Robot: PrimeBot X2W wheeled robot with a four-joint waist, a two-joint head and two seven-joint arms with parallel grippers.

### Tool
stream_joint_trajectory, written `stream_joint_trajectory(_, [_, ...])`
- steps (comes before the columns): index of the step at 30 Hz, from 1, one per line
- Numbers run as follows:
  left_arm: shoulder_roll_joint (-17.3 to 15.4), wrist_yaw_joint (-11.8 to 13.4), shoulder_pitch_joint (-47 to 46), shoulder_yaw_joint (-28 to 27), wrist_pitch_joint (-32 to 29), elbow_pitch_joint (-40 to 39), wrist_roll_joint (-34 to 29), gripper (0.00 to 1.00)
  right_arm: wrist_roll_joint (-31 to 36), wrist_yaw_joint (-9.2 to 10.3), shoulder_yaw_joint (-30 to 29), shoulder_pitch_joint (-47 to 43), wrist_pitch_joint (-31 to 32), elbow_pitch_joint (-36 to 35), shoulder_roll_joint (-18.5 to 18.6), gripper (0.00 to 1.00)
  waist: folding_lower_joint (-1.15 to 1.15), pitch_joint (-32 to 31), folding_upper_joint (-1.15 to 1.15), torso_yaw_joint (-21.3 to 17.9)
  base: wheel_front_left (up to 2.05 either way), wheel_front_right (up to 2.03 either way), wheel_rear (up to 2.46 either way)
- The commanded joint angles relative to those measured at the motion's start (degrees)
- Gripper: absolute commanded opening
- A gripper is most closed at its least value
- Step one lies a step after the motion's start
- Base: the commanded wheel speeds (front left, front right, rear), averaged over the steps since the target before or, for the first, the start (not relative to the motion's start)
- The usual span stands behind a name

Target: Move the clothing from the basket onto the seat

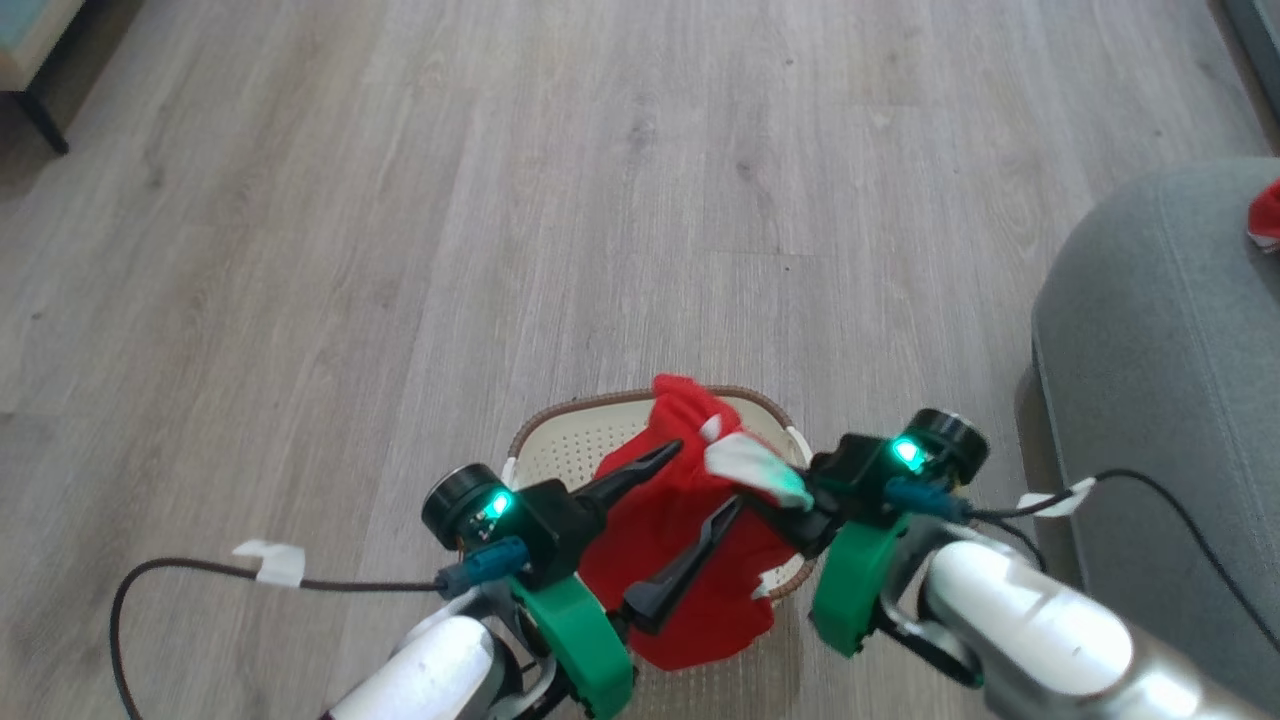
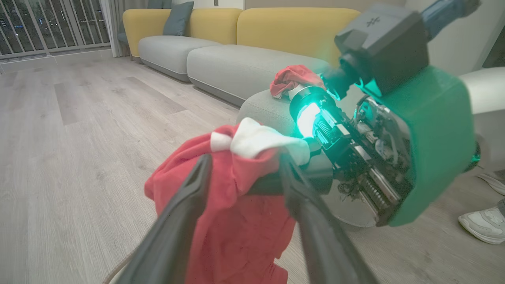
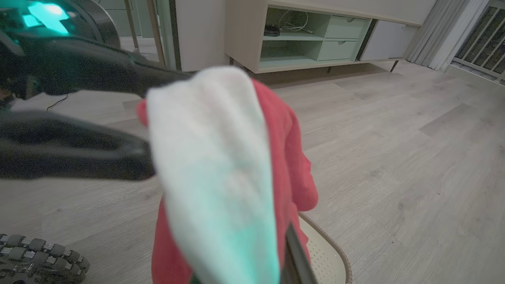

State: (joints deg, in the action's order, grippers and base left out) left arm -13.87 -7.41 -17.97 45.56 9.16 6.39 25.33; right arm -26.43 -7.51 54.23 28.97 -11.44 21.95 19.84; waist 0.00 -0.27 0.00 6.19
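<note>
A red piece of clothing [image 1: 680, 560] with a white panel hangs above the cream basket [image 1: 560, 440] on the floor. My right gripper [image 1: 790, 495] is shut on its white upper part. In the right wrist view the cloth [image 3: 221, 169] covers most of the fingers [image 3: 296, 252]. My left gripper [image 1: 708, 475] is open, and a fold of red fabric [image 2: 236, 221] lies between its spread fingers [image 2: 197, 185]. The grey seat [image 1: 1150, 350] stands to the right with another red garment [image 1: 1265, 215] on it. That garment [image 2: 292, 79] also appears in the left wrist view.
A yellow and grey sofa [image 2: 221, 51] stands behind the seat. A white shoe [image 2: 485, 225] rests on the floor by the seat. A low cabinet [image 3: 315, 39] lines the far wall. Cables [image 1: 200, 575] trail from both wrists, and wood floor [image 1: 600, 200] stretches ahead.
</note>
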Motion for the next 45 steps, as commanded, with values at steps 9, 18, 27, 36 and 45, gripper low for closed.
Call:
stream_joint_trajectory(9, [-0.2,0.5,-3.0,-2.1,3.1,0.7,0.6,1.00,-0.9,0.02,-6.2,0.3,-1.6,-1.1,3.0,0.00,0.00,2.2,0.00,-3.9,0.00,0.00,0.00])
stream_joint_trajectory(18, [3.0,0.7,-3.2,-0.6,5.2,2.7,-0.3,1.00,1.3,0.02,-14.4,-2.2,-1.6,-3.2,4.6,0.00,0.00,5.1,0.00,-13.8,0.00,0.00,0.00])
stream_joint_trajectory(27, [3.6,0.3,-4.0,1.3,5.6,3.7,-0.4,1.00,3.7,0.02,-21.3,-4.3,-1.5,-5.4,4.7,0.00,0.00,6.7,0.00,-19.9,0.00,0.00,0.00])
stream_joint_trajectory(36, [4.1,0.1,-5.0,1.6,5.8,3.7,-0.4,1.00,4.7,0.02,-26.0,-6.0,-0.5,-8.0,4.3,0.00,0.00,9.0,0.00,-20.2,0.00,0.00,0.00])
stream_joint_trajectory(45, [3.8,0.2,-9.6,0.2,5.8,1.9,-2.6,1.00,4.1,0.02,-35.3,4.0,-1.6,-5.7,3.5,0.00,0.00,21.2,0.00,-18.4,0.00,0.00,0.00])
